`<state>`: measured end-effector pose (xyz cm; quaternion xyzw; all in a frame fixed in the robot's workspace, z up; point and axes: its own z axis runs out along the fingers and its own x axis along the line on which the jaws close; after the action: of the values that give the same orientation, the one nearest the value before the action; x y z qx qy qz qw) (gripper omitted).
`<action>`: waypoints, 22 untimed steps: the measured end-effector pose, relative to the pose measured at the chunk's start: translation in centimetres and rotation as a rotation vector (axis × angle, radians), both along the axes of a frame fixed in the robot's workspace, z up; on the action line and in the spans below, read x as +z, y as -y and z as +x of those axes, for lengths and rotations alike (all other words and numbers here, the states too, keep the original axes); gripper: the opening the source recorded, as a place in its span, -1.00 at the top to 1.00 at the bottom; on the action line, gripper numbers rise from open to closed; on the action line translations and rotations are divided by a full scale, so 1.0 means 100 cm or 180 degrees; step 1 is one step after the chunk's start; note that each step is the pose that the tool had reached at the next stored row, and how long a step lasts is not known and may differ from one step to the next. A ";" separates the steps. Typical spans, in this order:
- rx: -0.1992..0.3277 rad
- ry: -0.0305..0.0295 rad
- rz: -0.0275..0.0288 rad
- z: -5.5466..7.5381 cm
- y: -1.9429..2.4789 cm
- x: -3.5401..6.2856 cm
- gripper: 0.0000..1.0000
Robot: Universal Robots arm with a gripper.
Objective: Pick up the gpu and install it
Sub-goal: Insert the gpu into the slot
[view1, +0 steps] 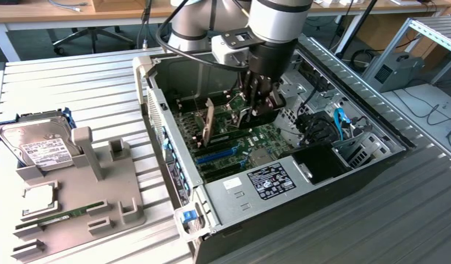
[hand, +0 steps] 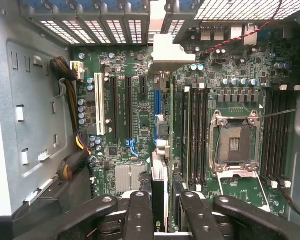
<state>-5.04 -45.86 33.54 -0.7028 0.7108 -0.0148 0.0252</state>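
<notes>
Tool [view1: 256,110] closed on the gpu [view1: 227,125] — card edge-down over the motherboard [view1: 244,146], frame centre.

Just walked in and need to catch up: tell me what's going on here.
A robot arm has reached into the open computer case. Its claw sits low over the motherboard, with the gpu standing on edge among the expansion slots. A hard drive waits outside in the grey holder.
</notes>
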 end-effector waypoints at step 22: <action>0.0000 0.0000 0.0000 0.000 0.0077 -0.0011 0.47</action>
<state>-5.04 -46.63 33.43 -0.7028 0.7108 -0.0148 0.0252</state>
